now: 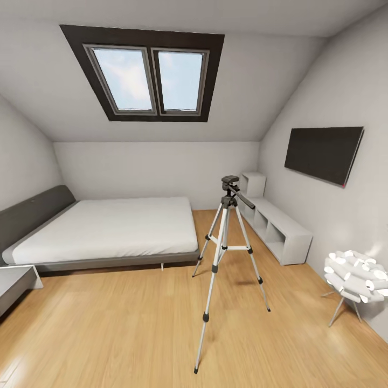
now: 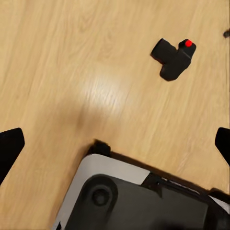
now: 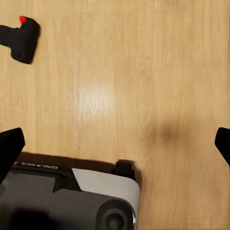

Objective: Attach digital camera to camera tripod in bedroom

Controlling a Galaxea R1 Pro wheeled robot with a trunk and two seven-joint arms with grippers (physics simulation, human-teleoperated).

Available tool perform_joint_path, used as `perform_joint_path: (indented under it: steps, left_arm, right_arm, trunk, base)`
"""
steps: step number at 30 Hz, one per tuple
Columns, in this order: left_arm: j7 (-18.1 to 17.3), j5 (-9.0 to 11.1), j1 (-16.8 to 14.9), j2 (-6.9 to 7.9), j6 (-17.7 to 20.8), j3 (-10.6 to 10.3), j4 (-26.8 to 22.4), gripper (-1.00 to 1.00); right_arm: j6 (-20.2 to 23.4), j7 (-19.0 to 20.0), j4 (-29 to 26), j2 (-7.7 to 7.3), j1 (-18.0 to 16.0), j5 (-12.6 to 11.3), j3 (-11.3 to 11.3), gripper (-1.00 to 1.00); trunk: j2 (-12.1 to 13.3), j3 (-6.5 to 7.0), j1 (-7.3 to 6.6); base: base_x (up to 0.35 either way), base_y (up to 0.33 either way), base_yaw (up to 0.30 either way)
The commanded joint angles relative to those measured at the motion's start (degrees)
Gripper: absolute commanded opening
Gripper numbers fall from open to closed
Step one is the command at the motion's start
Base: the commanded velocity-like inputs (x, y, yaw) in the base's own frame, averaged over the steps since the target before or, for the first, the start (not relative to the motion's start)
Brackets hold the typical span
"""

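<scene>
From my head view, the camera tripod [image 1: 226, 253] stood on the wood floor [image 1: 124, 328] at center right of the frame, legs spread, black pan head on top. The white shelf unit [image 1: 277, 229] along the right wall showed open cubbies; I could not tell what they held. The bed [image 1: 108, 229] lay at left, the wall TV [image 1: 323, 153] at upper right, a white lamp [image 1: 355, 277] at lower right.

In my left wrist view, the digital camera [image 2: 173, 58] lay on the floor at upper right, well apart from my left gripper [image 2: 115, 146], whose fingertips sat wide at both frame edges. My right gripper [image 3: 117, 146] was equally wide; the camera lay at that frame's upper left, away from my base [image 3: 96, 206].
</scene>
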Motion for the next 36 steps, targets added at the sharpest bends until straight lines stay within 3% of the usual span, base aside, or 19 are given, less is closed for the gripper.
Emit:
perform_joint_path:
  steps: [1, 2, 3, 8, 9, 12, 13, 16, 19, 20, 21, 28, 29, 36]
  left_arm:
    - [0.4, 0.6, -0.5, 0.21, 3.1, 0.1, -2.5, 1.00]
    - [0.8, 0.7, -2.0, 0.49, 7.7, 0.1, -6.8, 1.00]
    - [1.0, 0.8, -3.0, 0.55, 9.6, 0.1, -8.7, 1.00]
    - [1.5, 1.3, -10.5, -0.08, 16.2, 0.1, -13.8, 1.00]
    - [1.8, 1.3, -14.7, -1.03, 18.0, 0.1, -13.8, 1.00]
    - [2.9, 1.2, -21.2, -3.33, 20.6, 0.0, -12.2, 1.00]
    - [5.3, 1.2, -28.4, -6.67, 22.8, 0.0, -8.7, 1.00]
    - [6.7, 1.2, -32.4, -9.17, 22.5, 0.0, -6.8, 1.00]
    - [7.4, 0.9, -33.7, -11.02, 20.3, 0.0, -6.2, 1.00]
    - [8.0, 0.7, -34.4, -12.48, 17.6, -0.1, -5.9, 1.00]
    - [8.3, 0.6, -34.6, -13.01, 16.2, -0.2, -6.0, 1.00]
    - [9.3, 1.0, -35.0, -15.20, 14.1, -0.6, -8.1, 1.00]
    - [9.3, 1.1, -35.1, -16.24, 14.0, -1.4, -8.3, 1.00]
    - [9.5, 1.3, -35.1, -17.44, 13.9, -4.1, -8.1, 1.00]
  right_arm:
    - [1.7, -0.1, -3.1, -0.14, 0.0, -0.5, 0.3, 1.00]
    - [5.3, -0.2, -8.5, -0.30, 0.0, -0.5, 0.0, 1.00]
    - [7.3, -0.2, -10.9, -0.39, -0.1, -0.5, -0.1, 1.00]
    - [17.6, -0.5, -20.2, -0.70, -2.3, -0.6, -1.7, 1.00]
    - [21.1, -0.5, -22.2, -0.57, -4.9, -0.6, -2.6, 1.00]
    - [25.1, -0.3, -23.8, -0.30, -9.7, -0.9, -4.0, 1.00]
    - [28.0, 0.2, -24.3, -0.07, -16.0, -1.5, -5.7, 1.00]
    - [29.2, 1.0, -25.0, 0.01, -20.3, -3.1, -7.5, 1.00]
    - [29.8, 1.5, -26.5, 0.03, -21.9, -4.6, -8.4, 1.00]
    - [30.5, 1.6, -27.9, -0.02, -22.7, -5.2, -8.8, 1.00]
    - [30.9, 1.7, -28.4, -0.08, -23.0, -5.4, -8.9, 1.00]
    - [32.3, 2.4, -29.5, -0.23, -23.4, -6.4, -9.2, 1.00]
    - [32.4, 3.3, -29.6, -0.37, -23.5, -6.6, -9.4, 1.00]
    - [33.4, 5.8, -29.4, -0.64, -23.5, -6.7, -9.4, 1.00]
  trunk:
    - [-0.1, -0.12, 0.02]
    - [-0.1, -0.12, 0.02]
    - [-0.1, -0.12, 0.02]
    - [-0.1, -0.12, 0.02]
    - [-0.1, -0.12, 0.02]
    - [-0.1, -0.12, 0.02]
    - [-0.1, -0.12, 0.02]
    - [-0.1, -0.12, 0.02]
    - [-0.1, -0.12, 0.02]
    - [-0.1, -0.12, 0.02]
    - [-0.1, -0.12, 0.02]
    - [-0.1, -0.12, 0.02]
    - [-0.1, -0.12, 0.02]
    - [-0.1, -0.12, 0.02]
  base:
    - [0.000, 0.000, 0.000]
    - [0.000, 0.000, 0.000]
    - [0.000, 0.000, 0.000]
    - [0.000, 0.000, 0.000]
    - [0.000, 0.000, 0.000]
    - [0.000, 0.000, 0.000]
    - [0.000, 0.000, 0.000]
    - [0.000, 0.000, 0.000]
    - [0.000, 0.000, 0.000]
    - [0.000, 0.000, 0.000]
    - [0.000, 0.000, 0.000]
    - [0.000, 0.000, 0.000]
    - [0.000, 0.000, 0.000]
    - [0.000, 0.000, 0.000]
